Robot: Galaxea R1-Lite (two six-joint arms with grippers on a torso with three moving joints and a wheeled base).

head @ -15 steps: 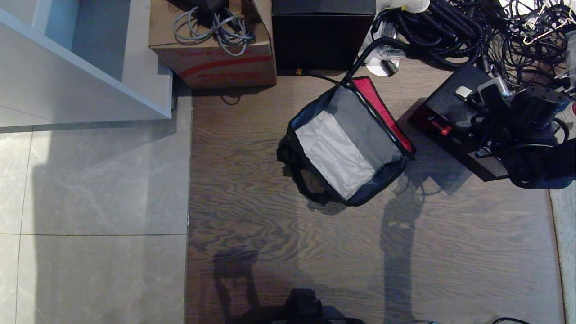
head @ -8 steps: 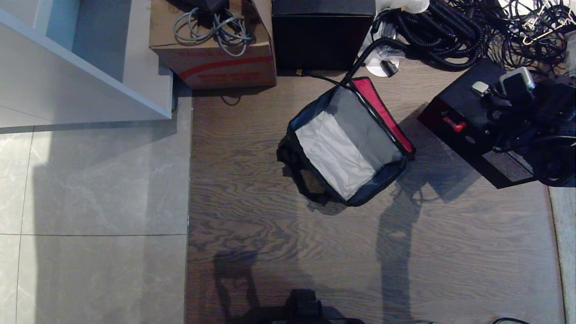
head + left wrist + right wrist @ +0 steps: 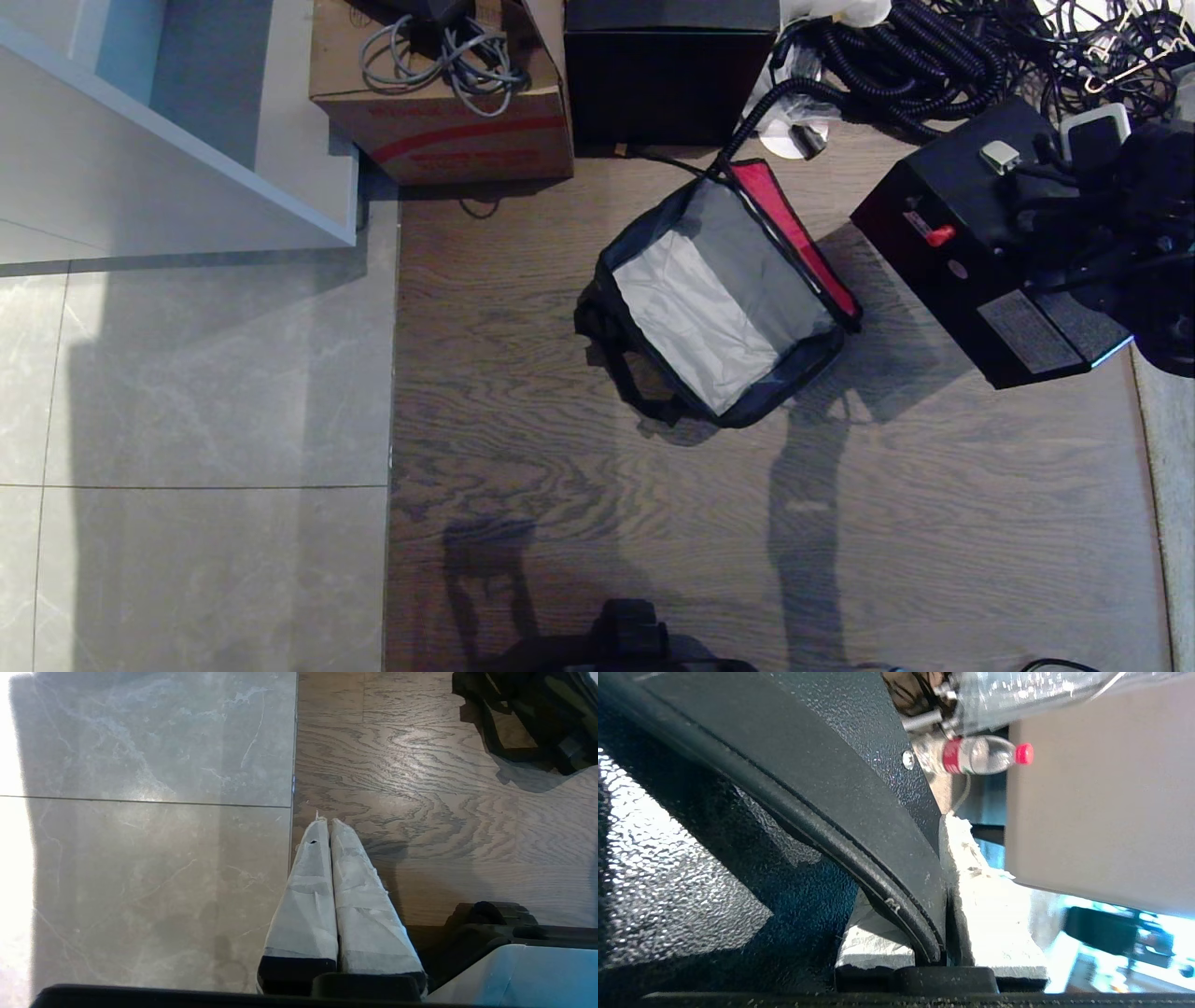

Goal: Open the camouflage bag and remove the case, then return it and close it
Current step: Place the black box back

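**Case held clear of the open, empty bag**

The wooden floor (image 3: 560, 523) carries everything here, and the camouflage bag (image 3: 724, 308) sits near its middle with the mouth gaping upward, grey lining bare and the red rim folded back on the far side. Standing open and empty like that, it looks ready either to have just given up its load or to take it again; the pictures do not settle which.

To the bag's right, well apart from it, the case (image 3: 980, 271) is tilted with one corner low, its red part facing the bag. It seems to hang rather than rest, since the right gripper (image 3: 945, 933) is clamped on its handle (image 3: 859, 858): the wrist view shows the padded fingers (image 3: 980, 896) pinching the black bar from both sides. A handle grip suits a heavy box, letting it swing under the arm.

The left gripper (image 3: 325, 826) is parked low over the seam between tile and wood, its wrapped fingers pressed together on nothing, out of the way.

Behind stand a cardboard box (image 3: 439, 112) and a plain black box (image 3: 667, 79), beside a tangle of cables (image 3: 934, 65).

Hard to read: the right arm is a dark mass cut by the frame edge, merging with the case; the bag's camouflage top is not visible from above; whether the case's lowest corner touches the floor cannot be told.
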